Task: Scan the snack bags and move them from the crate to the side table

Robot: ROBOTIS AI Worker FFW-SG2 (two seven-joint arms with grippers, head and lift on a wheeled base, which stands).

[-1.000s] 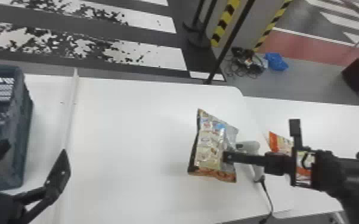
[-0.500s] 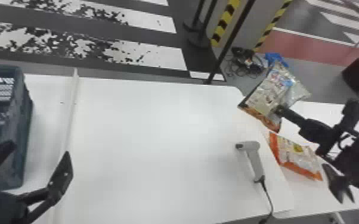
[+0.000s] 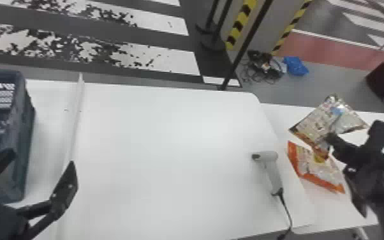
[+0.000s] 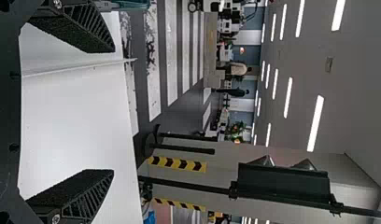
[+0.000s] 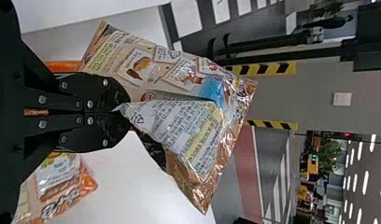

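Note:
My right gripper [image 3: 330,138] is over the side table at the right in the head view, shut on a brown and silver snack bag [image 3: 317,119]. In the right wrist view, the gripper [image 5: 125,112] pinches the bag [image 5: 179,79] by a fold. An orange snack bag [image 3: 319,169] lies on the side table [image 3: 357,204], beside the held bag. The grey scanner [image 3: 272,172] rests on the main table. My left gripper [image 3: 38,172] stands open near the crate [image 3: 25,140]; its wrist view also has the gripper [image 4: 111,112] with fingers wide apart.
The white main table [image 3: 169,153] has a raised strip [image 3: 77,111] near the crate. The scanner's cable [image 3: 286,210] runs off the front edge. A black pole [image 3: 245,44] and striped posts stand behind the tables.
The right gripper has carried its bag from above the main table, by the scanner, rightward over the side table, and latterly a little lower in the view. The left arm is nearly still.

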